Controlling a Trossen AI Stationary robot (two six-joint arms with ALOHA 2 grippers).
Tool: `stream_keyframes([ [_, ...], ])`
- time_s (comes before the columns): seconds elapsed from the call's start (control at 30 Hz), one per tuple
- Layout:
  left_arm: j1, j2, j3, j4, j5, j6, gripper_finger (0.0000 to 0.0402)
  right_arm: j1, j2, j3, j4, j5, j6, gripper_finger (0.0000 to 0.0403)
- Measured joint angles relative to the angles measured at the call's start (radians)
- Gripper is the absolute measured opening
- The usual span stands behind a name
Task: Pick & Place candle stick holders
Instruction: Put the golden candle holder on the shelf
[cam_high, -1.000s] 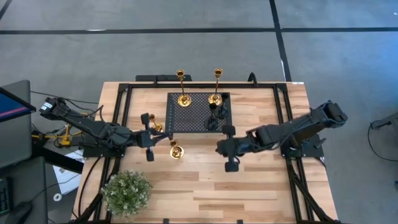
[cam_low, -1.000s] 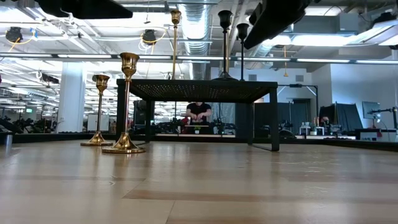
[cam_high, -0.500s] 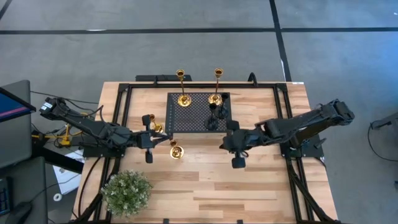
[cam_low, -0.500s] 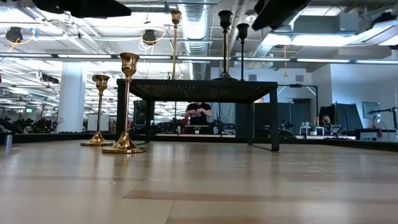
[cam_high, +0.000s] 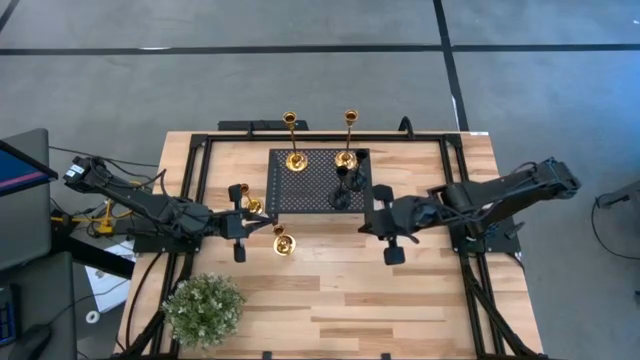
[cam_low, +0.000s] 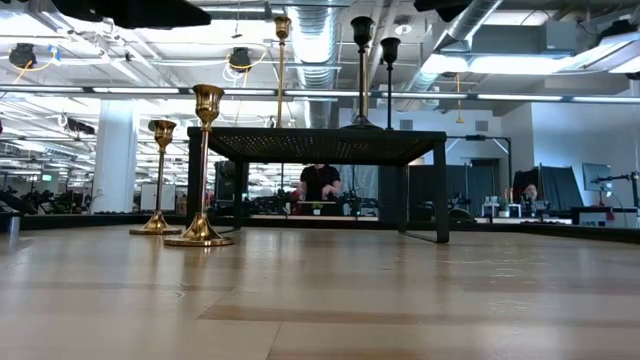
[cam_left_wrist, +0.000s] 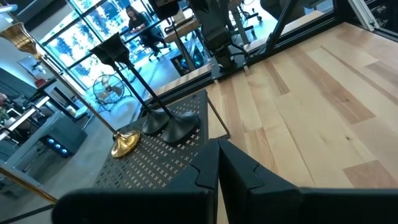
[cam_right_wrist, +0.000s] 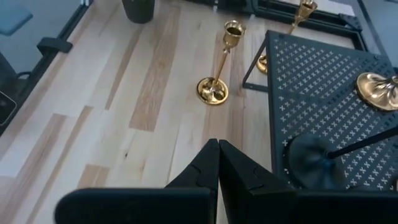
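Right now I see my right end effector (cam_high: 387, 222) with fingers together at frame centre, beside the black stand (cam_high: 318, 181) carrying four candle holders (cam_high: 345, 159). The left end effector (cam_high: 238, 220), also closed, sits near two gold holders (cam_high: 283, 243) on the desk (cam_high: 420, 300).

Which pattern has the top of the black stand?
Small cross-shaped holes across the stand; clearest in the right wrist view.

open-plan lab: exposed ceiling ducts (cam_low: 318, 22), rows of distant workstations (cam_low: 560, 205).

overhead, table-level, wrists sharing stand (cam_high: 320, 180)
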Motion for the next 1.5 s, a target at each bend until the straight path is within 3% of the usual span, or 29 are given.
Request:
stream_keyframes([
  [0.13,0.000,0.000,0.000,0.000,0.000,0.000,0.0007,-0.003,-0.019,-0.045,0.051,0.000,-0.020,0.0000],
  [0.3,0.000,0.000,0.000,0.000,0.000,0.000,0.0009,-0.008,-0.090,-0.197,0.179,-0.009,-0.017,0.0000],
  [0.63,0.000,0.000,0.000,0.000,0.000,0.000,0.0010,-0.043,-0.320,-0.445,0.383,-0.053,0.009,0.0000],
  [1.0,0.000,0.000,0.000,0.000,0.000,-0.001,0.0010,-0.051,-0.479,-0.582,0.458,-0.059,0.008,0.0000],
  [1.5,0.000,0.000,0.000,0.000,0.000,-0.001,0.0010,-0.052,-0.521,-0.676,0.544,-0.132,0.001,0.0000],
])
